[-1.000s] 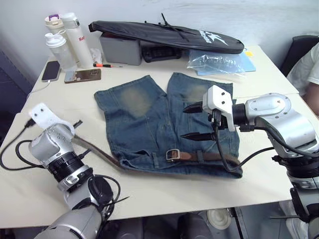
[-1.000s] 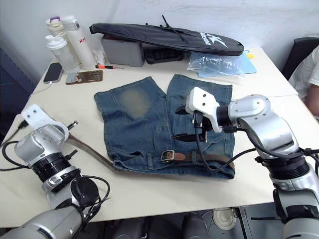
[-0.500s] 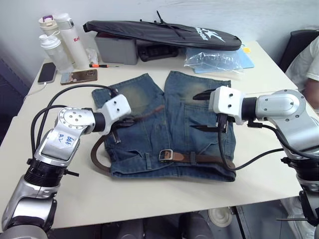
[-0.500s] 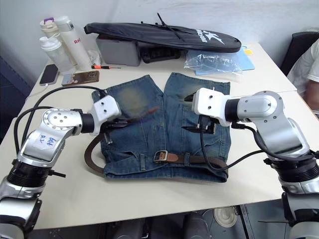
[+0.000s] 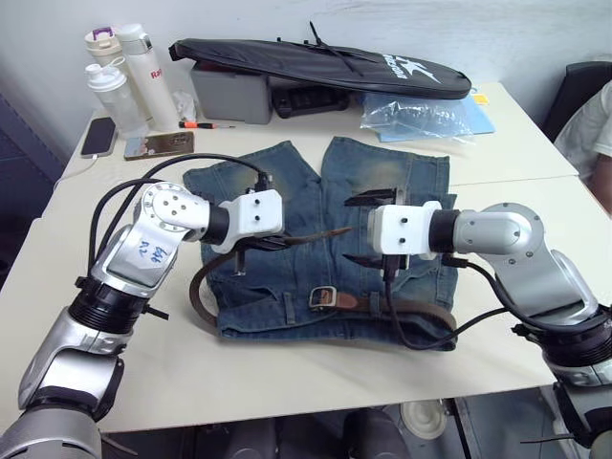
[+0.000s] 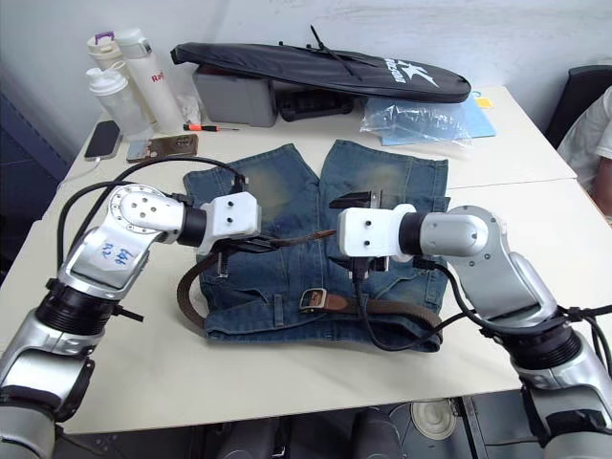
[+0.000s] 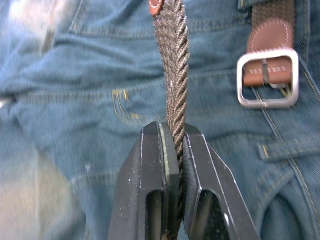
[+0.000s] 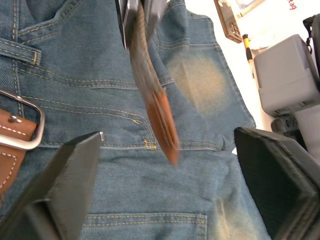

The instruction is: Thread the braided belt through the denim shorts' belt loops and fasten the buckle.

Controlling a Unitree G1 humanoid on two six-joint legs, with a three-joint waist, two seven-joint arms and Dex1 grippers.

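Note:
The denim shorts (image 5: 287,191) lie flat in mid-table, waistband toward me. The braided belt (image 5: 421,308) runs along the waistband, and its silver buckle (image 5: 322,297) lies near the middle. The strap curves off the shorts' left edge and rises over the left leg. My left gripper (image 5: 273,244) is shut on the woven strap (image 7: 172,90) just behind its tan leather tip (image 8: 162,120). That tip hangs above the denim between the wide-apart fingers of my open right gripper (image 5: 361,230). A belt loop (image 7: 276,150) shows near the buckle (image 7: 267,77).
At the back of the table lie a black racket bag (image 5: 325,65), a grey box (image 5: 229,94), three bottles (image 5: 124,76), two phones (image 5: 158,144) and a plastic bag (image 5: 421,117). A person's sleeve (image 5: 595,129) shows at the right edge.
My left arm swung in from the table's left side, carrying the belt's free end over the shorts. The right gripper barely moved and stayed open.

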